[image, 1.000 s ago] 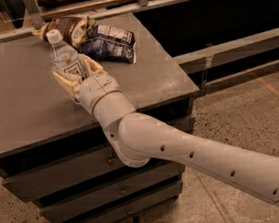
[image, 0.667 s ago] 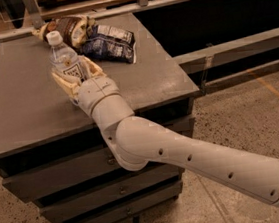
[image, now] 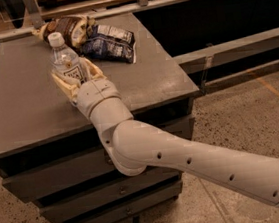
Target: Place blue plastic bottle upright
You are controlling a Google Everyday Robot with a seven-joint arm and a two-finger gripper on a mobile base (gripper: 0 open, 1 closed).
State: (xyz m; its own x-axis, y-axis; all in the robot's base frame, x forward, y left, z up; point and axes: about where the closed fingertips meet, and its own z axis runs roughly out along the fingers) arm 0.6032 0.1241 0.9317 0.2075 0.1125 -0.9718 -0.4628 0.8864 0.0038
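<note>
Honestly one thing has changed in the last second: the gripper [image: 73,70] is opening around the lower half of the bottle [image: 66,59], one finger on each side, near the left back part of the grey table [image: 24,111]. The bottle stands cap-up, leaning slightly, just in front of the brown snack bag [image: 67,28] and the blue snack bag [image: 109,44]. I'd guess it's basically upright, so what's left is moving the gripper away without tipping it.
</note>
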